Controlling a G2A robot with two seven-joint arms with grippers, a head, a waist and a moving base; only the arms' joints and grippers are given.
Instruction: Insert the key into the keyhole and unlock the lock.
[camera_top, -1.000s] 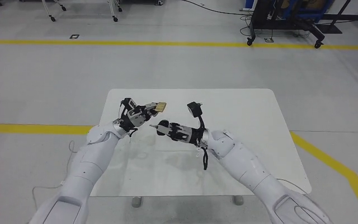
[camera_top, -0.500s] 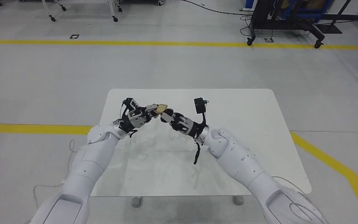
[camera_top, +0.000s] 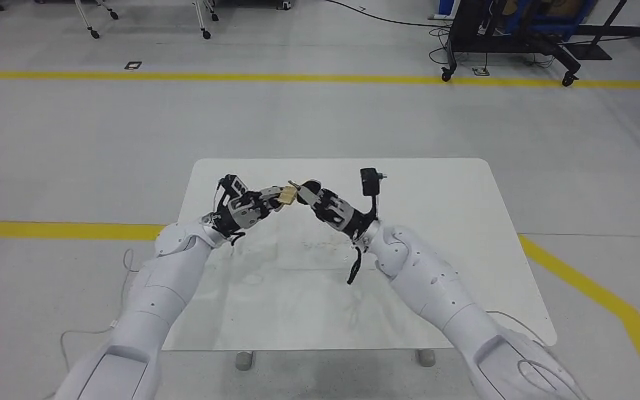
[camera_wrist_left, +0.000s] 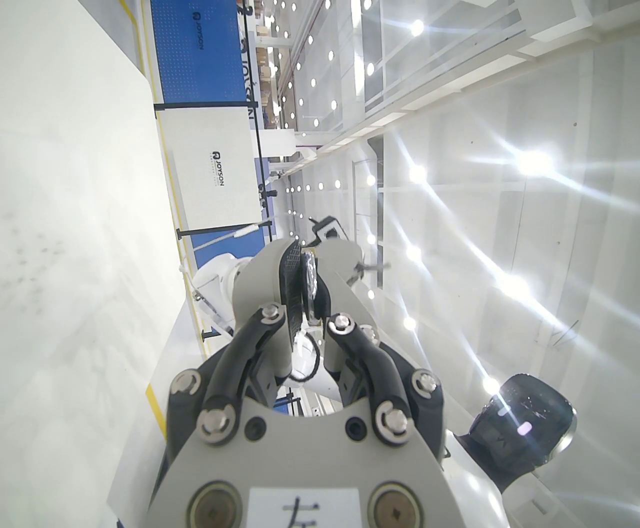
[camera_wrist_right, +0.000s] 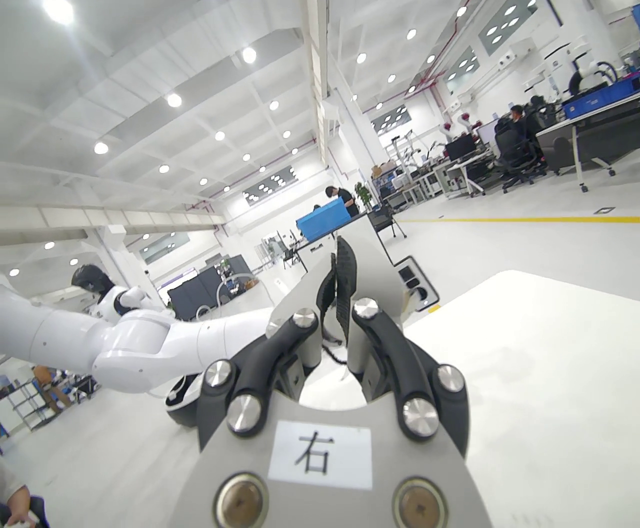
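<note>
Mid-frame, left claw (camera_top: 273, 195) clamps the lock (camera_top: 287, 195), right claw (camera_top: 302, 189) pinches the key (camera_top: 294, 187) at it: insertion not yet begun, I'd say; next, fine alignment.

The key is held between the pads of the right end effector (camera_top: 301, 189); the keyhole on the lock (camera_top: 287, 194) is too small to make out.

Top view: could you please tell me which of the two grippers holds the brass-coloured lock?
The left gripper, shut on the brass lock above the table; the right gripper faces it from the opposite side and holds nothing brass.
</note>
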